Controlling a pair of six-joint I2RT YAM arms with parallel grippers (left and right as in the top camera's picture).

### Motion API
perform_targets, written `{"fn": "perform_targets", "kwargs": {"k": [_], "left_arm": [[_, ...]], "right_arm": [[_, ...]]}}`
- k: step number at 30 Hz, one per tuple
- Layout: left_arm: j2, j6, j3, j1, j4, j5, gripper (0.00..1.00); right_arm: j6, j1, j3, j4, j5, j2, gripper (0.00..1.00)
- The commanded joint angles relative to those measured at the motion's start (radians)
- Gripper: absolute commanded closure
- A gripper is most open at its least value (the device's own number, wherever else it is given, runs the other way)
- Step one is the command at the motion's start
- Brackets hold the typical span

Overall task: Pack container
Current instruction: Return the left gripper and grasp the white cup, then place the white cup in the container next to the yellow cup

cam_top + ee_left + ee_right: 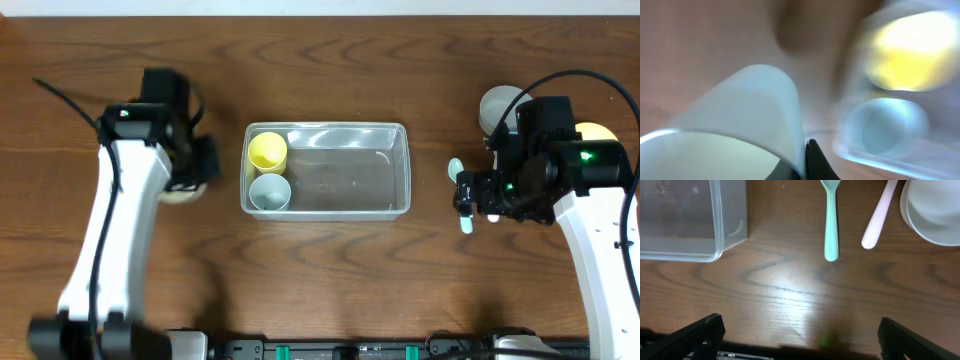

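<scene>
The container (350, 178) sits on the surface (330, 60) between your claws, its yellow cup (267, 149) and grey cup (270, 192) side by side at the end nearest your left claw (192, 165), leaving room beyond. That claw seems clamped on a white cup (755, 105), likely the next thing in. Your right claw (800, 324) is spread wide and empty, a green spoon (830, 222) just ahead of it.

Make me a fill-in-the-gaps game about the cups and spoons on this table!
1. The container holds ___ cups.
2. Beside the grey cup stands a ___ cup.
3. Next to the green spoon lies a ___ spoon.
4. The right gripper is ___.
Missing words: two, yellow, pink, open.
</scene>
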Motion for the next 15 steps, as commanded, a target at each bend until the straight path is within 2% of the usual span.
{"fn": "perform_targets", "kwargs": {"k": [1,7,15], "left_arm": [[-0.062,0.099,0.101,-0.137,0.017,0.019,0.94],[-0.037,0.208,0.131,-0.332,0.122,0.019,0.94],[0.121,0.307,0.131,-0.412,0.191,0.019,0.94]], "right_arm": [[-0.010,-0.004,0.015,0.024,0.006,0.003,0.01],[0.074,-0.004,0.015,0.076,0.006,0.003,0.01],[0.089,-0.004,0.015,0.085,0.007,0.003,0.01]]}}
